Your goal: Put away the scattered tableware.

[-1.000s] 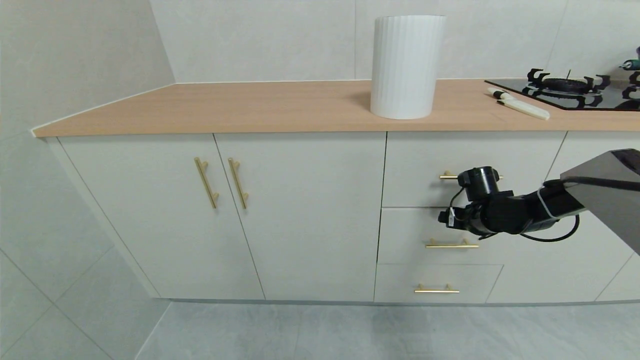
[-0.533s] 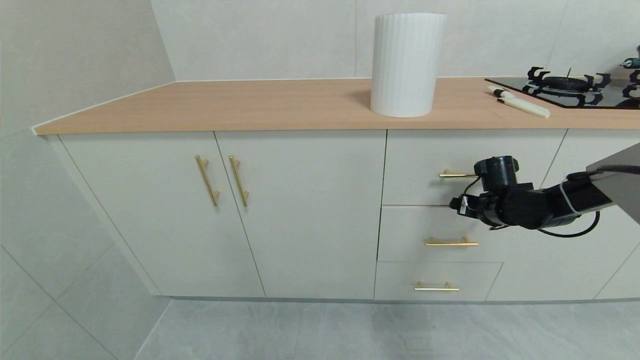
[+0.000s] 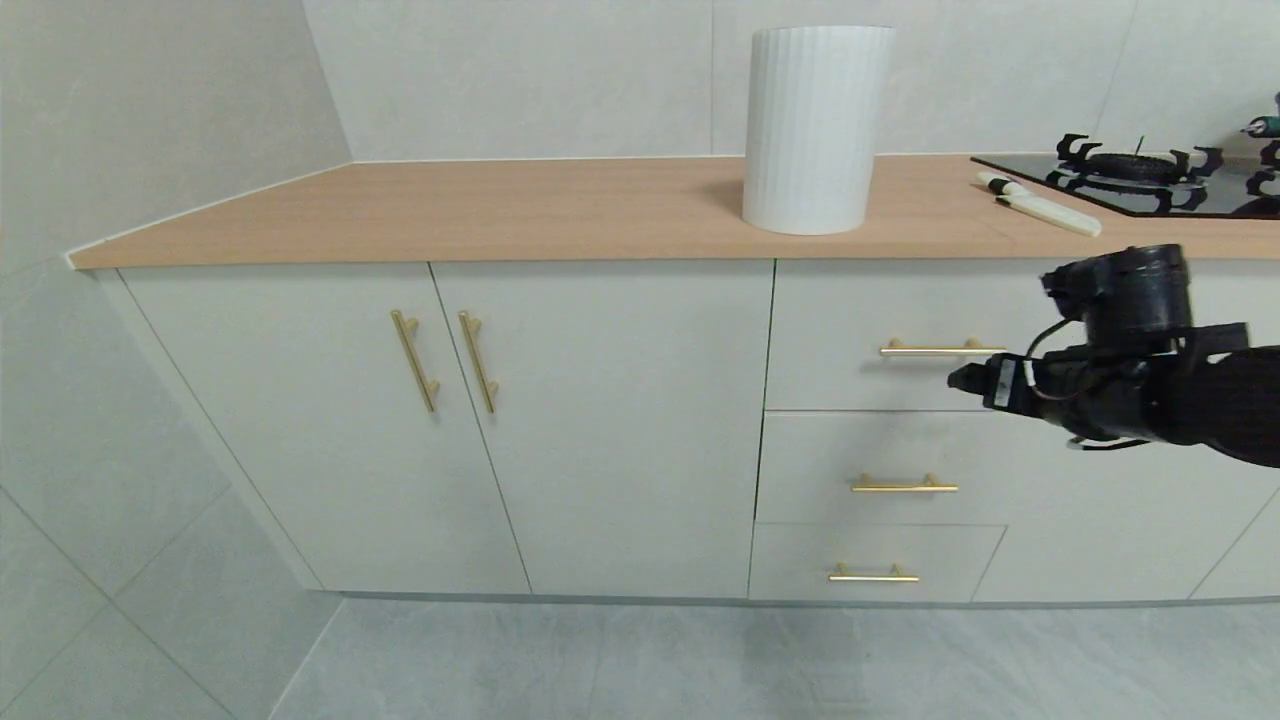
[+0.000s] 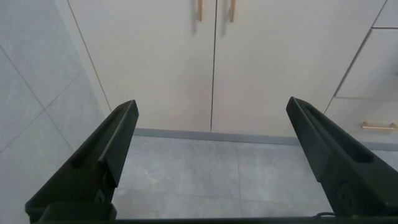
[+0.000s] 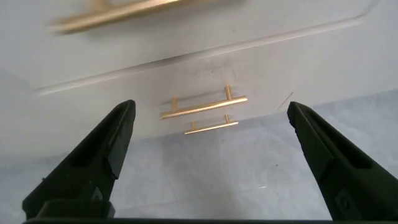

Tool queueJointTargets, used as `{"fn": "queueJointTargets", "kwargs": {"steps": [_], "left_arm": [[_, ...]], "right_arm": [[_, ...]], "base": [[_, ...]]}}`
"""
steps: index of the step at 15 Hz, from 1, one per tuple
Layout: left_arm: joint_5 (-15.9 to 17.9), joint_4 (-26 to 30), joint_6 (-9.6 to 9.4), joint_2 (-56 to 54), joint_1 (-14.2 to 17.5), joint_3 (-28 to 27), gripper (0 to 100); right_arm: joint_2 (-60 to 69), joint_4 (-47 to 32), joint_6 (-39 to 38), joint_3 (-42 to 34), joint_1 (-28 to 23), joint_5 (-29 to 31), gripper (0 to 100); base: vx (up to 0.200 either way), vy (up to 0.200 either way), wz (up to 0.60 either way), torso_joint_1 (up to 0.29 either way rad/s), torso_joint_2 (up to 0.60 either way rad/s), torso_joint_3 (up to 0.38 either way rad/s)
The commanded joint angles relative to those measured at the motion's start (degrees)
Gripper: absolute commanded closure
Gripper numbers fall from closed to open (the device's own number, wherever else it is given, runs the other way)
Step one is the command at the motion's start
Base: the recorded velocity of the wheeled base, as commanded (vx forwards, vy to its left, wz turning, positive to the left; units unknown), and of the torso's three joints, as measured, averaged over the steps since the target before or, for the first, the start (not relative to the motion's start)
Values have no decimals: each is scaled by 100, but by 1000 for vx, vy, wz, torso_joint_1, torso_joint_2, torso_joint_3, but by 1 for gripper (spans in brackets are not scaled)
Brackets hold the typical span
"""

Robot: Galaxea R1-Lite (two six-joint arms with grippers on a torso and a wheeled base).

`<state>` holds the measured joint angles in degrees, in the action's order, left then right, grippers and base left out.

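Observation:
Two white utensils [image 3: 1040,208] lie on the wooden counter [image 3: 520,210] by the hob. A tall white ribbed container [image 3: 815,130] stands upright on the counter to their left. My right gripper [image 3: 985,382] hangs in front of the drawer stack, just below the top drawer's gold handle [image 3: 940,349]. In the right wrist view that gripper [image 5: 208,162] is open and empty, facing the lower drawer handles [image 5: 202,107]. My left gripper [image 4: 211,168] is open and empty, low down, facing the double cabinet doors [image 4: 214,56] and the floor.
A black gas hob [image 3: 1140,180] sits at the counter's far right. Below the counter are two doors with gold handles [image 3: 445,362] and three drawers [image 3: 900,487]. A tiled wall closes off the left side. Grey floor tiles [image 3: 600,660] run along the cabinet base.
My right arm has risen and drawn to the right, from the middle drawer's level up to the top handle's level. The counter items have not moved.

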<state>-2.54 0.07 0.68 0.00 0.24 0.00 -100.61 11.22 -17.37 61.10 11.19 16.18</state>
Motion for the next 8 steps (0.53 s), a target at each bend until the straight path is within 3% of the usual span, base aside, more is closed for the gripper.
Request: {"fn": "queueJointTargets", "kwargs": {"steps": [1,3,7,8], "left_arm": [[-1,-7,2,0,2,0,0],[-1,-7,2,0,2,0,0],[-1,-7,2,0,2,0,0],[-1,-7,2,0,2,0,0]], "right_arm": [[2177,-49,322,-1039,261,448,0],[3355,-49,709,-1513,419,1028,0],[5385,-67,1640,-2304,401,1318,0],[6238,-287,2001,-2665,393,1757,0]], "base": [[0,0,0,0,0,0],[0,0,0,0,0,0],[0,0,0,0,0,0],[0,0,0,0,0,0]]}}
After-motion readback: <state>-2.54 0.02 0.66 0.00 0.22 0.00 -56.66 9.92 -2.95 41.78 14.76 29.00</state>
